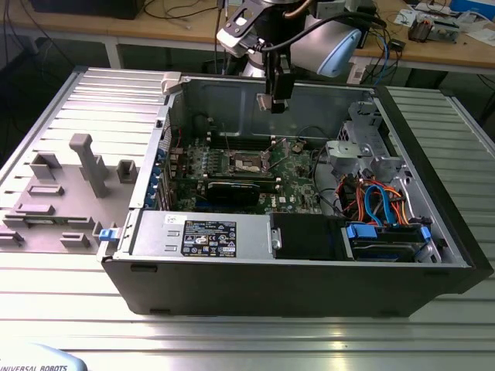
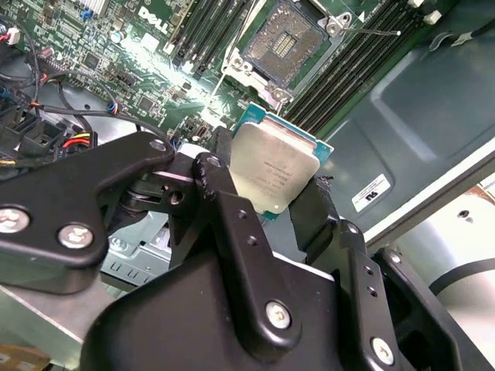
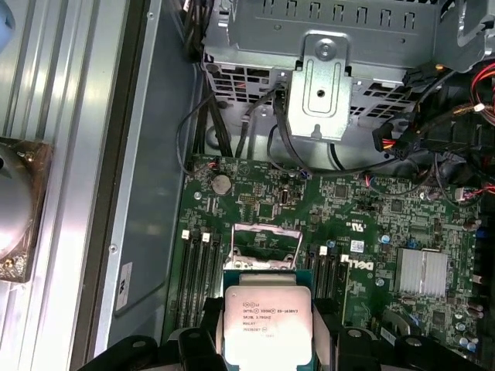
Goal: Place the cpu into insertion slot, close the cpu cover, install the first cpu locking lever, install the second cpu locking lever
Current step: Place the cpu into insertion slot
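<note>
- Gripper (image 2: pixel 271 179) is clenched on the cpu (image 2: pixel 277 158), its fingers (image 2: pixel 220 166) pressing two opposite edges.
- In both wrist views the cpu's silver top faces the camera and carries several lines of small dark print.
- The cpu hangs in the air above the green board (image 3: pixel 371 224), well apart from the insertion slot (image 2: pixel 288 37).
- The insertion slot is uncovered and its dark centre shows. The cpu cover (image 3: pixel 266 241) is tipped up at its edge.
- Long memory slots (image 2: pixel 363 66) run along both sides of the slot.
- A white sticker (image 2: pixel 372 192) with black print sits on the case wall beyond.
- In the exterior view the computer case (image 1: pixel 433 255) lies open on the ribbed table (image 1: pixel 232 340). A black label (image 1: pixel 209 236) with white print is on the power supply (image 1: pixel 155 232).
</note>
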Controlling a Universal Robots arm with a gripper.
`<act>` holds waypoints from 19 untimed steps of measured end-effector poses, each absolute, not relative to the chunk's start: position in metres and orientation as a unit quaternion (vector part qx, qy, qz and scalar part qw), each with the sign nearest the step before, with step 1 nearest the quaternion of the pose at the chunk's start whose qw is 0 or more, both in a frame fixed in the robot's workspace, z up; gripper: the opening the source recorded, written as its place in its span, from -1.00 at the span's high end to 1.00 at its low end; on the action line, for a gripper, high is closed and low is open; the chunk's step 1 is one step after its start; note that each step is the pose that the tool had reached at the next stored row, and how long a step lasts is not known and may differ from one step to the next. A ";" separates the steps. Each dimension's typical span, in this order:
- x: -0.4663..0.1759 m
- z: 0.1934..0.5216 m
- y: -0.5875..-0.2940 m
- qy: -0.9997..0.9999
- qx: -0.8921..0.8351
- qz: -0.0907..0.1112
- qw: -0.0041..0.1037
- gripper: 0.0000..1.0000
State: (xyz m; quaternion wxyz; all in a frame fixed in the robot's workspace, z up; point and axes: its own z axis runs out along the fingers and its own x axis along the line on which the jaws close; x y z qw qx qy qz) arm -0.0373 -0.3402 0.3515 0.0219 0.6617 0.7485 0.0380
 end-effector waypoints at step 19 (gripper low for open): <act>-0.043 0.324 -0.340 0.732 0.680 0.036 0.023 -0.08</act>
